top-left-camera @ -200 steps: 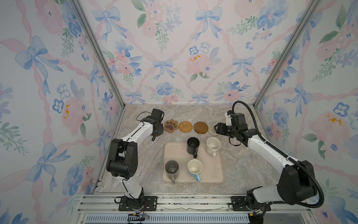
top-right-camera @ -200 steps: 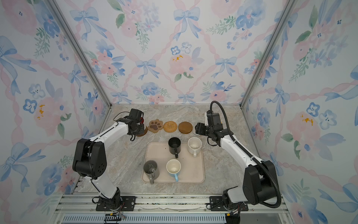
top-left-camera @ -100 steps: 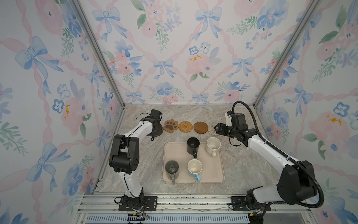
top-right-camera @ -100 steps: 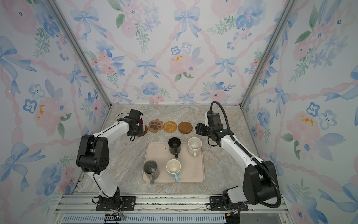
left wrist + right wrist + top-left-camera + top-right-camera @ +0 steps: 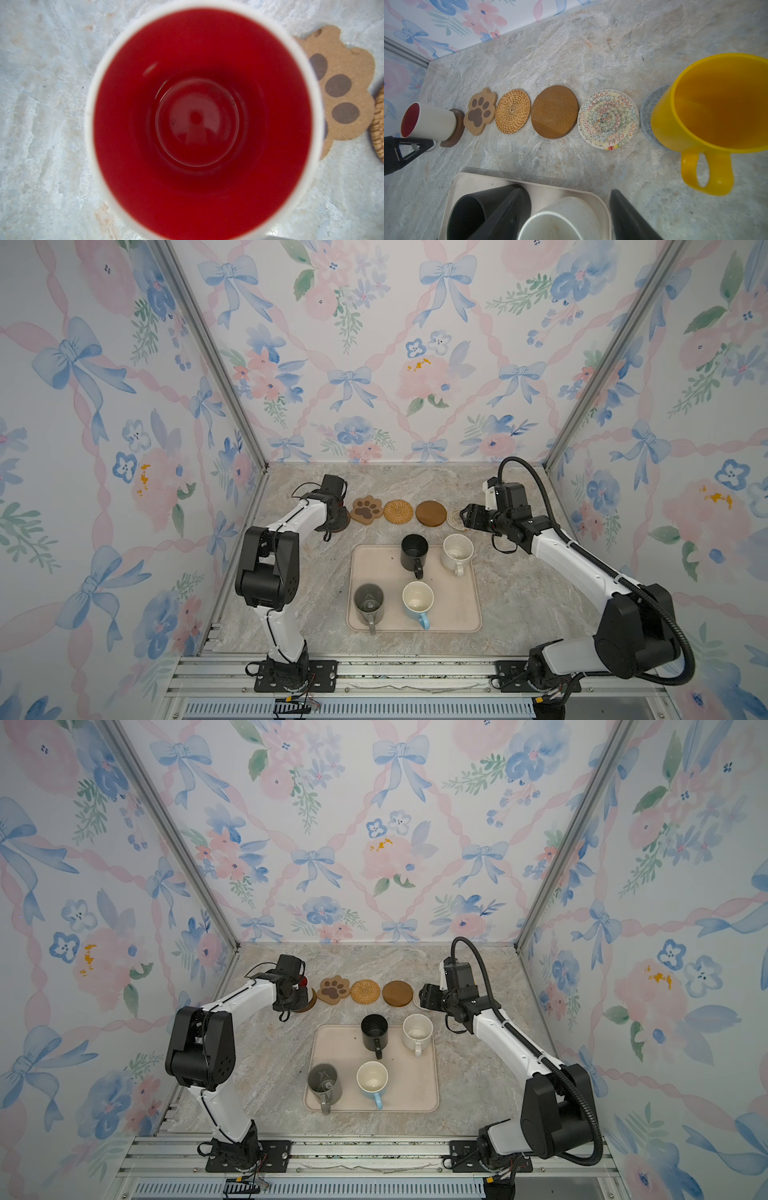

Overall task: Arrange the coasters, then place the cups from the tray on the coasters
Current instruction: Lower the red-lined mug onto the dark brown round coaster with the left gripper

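Right pincer (image 5: 564, 190): fingers spread wide, nothing between them, so released. Directly beneath it is one end of the tray (image 5: 471, 180), with the cream speckled mug (image 5: 556, 224) and the black mug (image 5: 467, 214) under the fingers. The grey mug (image 5: 368, 602) and the light blue mug (image 5: 417, 600) stand further back on the tray, behind the pincer.

Just ahead, off to one side: the yellow mug (image 5: 716, 104), upright on the blue-grey coaster (image 5: 646, 112), set free.

Running away from there is a neat row of cream woven coaster (image 5: 608, 119), wooden disc (image 5: 554, 111), rattan coaster (image 5: 512, 111) and paw coaster (image 5: 480, 111). All four are bare.

Farthest off: the white mug (image 5: 436, 121), red inside, standing on the second dark disc (image 5: 457, 128). The left pincer (image 5: 423, 146) is clenched at its handle, apparently gripping it.

Judgement: coasters arranged; two of six mugs placed, the white one not yet let go; four mugs left for four bare coasters
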`<state>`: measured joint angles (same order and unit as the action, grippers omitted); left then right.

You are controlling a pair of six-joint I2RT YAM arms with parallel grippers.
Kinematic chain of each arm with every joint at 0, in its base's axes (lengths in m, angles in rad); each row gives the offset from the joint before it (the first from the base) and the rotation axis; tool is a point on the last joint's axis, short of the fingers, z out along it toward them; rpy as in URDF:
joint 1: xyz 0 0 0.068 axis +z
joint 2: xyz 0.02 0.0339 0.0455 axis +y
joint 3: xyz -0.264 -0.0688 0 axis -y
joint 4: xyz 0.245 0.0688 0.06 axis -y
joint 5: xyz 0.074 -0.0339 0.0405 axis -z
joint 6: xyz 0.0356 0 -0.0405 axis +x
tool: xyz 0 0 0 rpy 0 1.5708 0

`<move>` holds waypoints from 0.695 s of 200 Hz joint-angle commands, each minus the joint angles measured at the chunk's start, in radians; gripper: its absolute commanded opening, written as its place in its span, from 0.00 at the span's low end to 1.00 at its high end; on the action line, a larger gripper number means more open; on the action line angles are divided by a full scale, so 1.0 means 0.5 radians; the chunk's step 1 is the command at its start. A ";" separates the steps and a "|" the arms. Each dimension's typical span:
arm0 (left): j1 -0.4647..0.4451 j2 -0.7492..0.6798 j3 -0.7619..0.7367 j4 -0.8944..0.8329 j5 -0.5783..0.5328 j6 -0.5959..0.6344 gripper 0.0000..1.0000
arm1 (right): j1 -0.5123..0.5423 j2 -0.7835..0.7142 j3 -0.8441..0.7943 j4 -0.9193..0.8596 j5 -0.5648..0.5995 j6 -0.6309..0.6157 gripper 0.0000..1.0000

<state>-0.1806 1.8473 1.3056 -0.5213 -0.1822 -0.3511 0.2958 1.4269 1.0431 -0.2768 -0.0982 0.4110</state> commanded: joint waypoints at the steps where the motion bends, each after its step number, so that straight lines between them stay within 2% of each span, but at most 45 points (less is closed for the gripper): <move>1: 0.015 0.008 0.061 0.092 -0.031 0.000 0.00 | -0.015 0.037 0.008 -0.032 -0.014 -0.030 0.69; 123: 0.024 0.032 0.023 0.092 -0.007 -0.006 0.00 | -0.015 0.048 0.018 -0.030 -0.028 -0.032 0.69; 139: 0.022 0.041 0.024 0.090 0.007 -0.003 0.05 | -0.015 0.048 0.018 -0.029 -0.028 -0.036 0.69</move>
<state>-0.1780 1.8519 1.3056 -0.5179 -0.1814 -0.3511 0.2958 1.4410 1.0431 -0.2771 -0.1020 0.4076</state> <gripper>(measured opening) 0.095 0.692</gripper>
